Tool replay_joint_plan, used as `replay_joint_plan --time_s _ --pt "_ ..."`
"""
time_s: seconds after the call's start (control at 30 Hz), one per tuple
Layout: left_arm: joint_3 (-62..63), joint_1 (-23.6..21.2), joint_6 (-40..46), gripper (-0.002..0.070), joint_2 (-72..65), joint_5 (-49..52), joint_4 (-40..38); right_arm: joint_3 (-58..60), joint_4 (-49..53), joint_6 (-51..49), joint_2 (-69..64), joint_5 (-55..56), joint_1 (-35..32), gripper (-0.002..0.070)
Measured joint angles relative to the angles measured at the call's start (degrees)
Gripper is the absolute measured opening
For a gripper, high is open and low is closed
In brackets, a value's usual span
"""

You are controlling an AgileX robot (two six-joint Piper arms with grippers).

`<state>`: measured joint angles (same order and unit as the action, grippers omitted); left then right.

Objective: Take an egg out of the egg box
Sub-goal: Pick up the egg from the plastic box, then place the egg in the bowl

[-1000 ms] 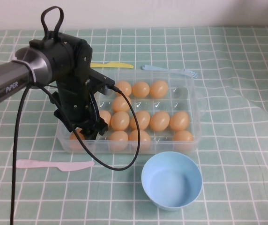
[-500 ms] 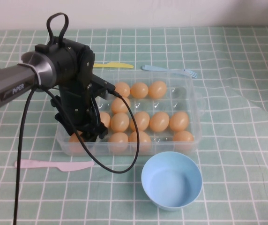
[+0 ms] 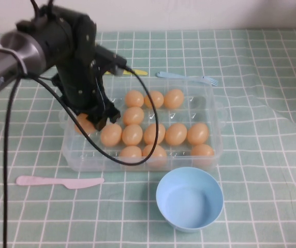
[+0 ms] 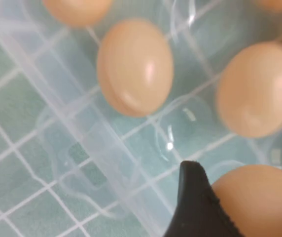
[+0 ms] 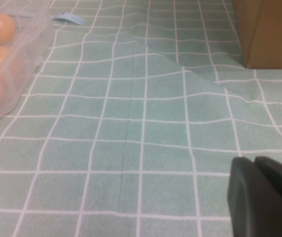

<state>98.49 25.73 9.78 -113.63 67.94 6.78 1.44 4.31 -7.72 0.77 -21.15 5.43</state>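
Observation:
The clear plastic egg box [image 3: 213, 155] sits mid-table and holds several orange-tan eggs. My left gripper [image 3: 92, 120] is over the box's left end, shut on one egg [image 3: 83, 124] and holding it above the cups. In the left wrist view one black finger [image 4: 195, 207] presses against that egg [image 4: 259, 202], with the box wall [image 4: 82, 138] and other eggs below. My right gripper [image 5: 259, 170] is shut and empty, well above the checked cloth to the right of the box [image 5: 27, 54]; it does not show in the high view.
A light blue bowl [image 3: 189, 199] stands in front of the box. A pink knife [image 3: 60, 182] lies front left. A yellow knife [image 3: 132, 72] and a blue fork [image 3: 187, 77] lie behind the box. A cardboard box [image 5: 269, 29] stands at the right.
My left gripper has risen and moved back from the box's front-left corner with an egg in it. The front-left cup now shows no egg.

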Motion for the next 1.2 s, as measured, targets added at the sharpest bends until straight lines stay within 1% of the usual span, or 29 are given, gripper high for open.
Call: replay_joint_plan --time_s 0.07,0.17,0.27,0.4,0.5,0.6,0.77,1.2 --pt "0.3 0.7 0.0 0.0354 2.0 0.5 -0.4 0.0 0.0 0.0 0.0 0.0 0.0 -0.0018" --pt "0.7 4.1 0.0 0.0354 5.9 1.5 -1.2 0.0 0.0 0.0 0.0 0.0 0.0 -0.0018" --pt "0.7 9.1 0.5 0.0354 8.0 2.1 -2.4 0.0 0.0 0.0 0.0 0.0 0.0 -0.0018" --pt "0.7 16.4 3.4 0.0354 8.6 2.4 -6.8 0.0 0.0 0.0 0.0 0.0 0.0 -0.0018" --pt "0.7 20.4 5.0 0.0353 8.0 2.4 -10.1 0.0 0.0 0.0 0.0 0.0 0.0 -0.0018" --pt "0.7 23.4 5.5 0.0353 6.7 2.4 -11.0 0.0 0.0 0.0 0.0 0.0 0.0 -0.0018" --pt "0.7 25.1 5.5 0.0353 2.8 2.4 -11.2 0.0 0.0 0.0 0.0 0.0 0.0 -0.0018" --pt "0.7 25.1 5.6 0.0353 -3.6 1.9 -11.2 0.0 0.0 0.0 0.0 0.0 0.0 -0.0018"
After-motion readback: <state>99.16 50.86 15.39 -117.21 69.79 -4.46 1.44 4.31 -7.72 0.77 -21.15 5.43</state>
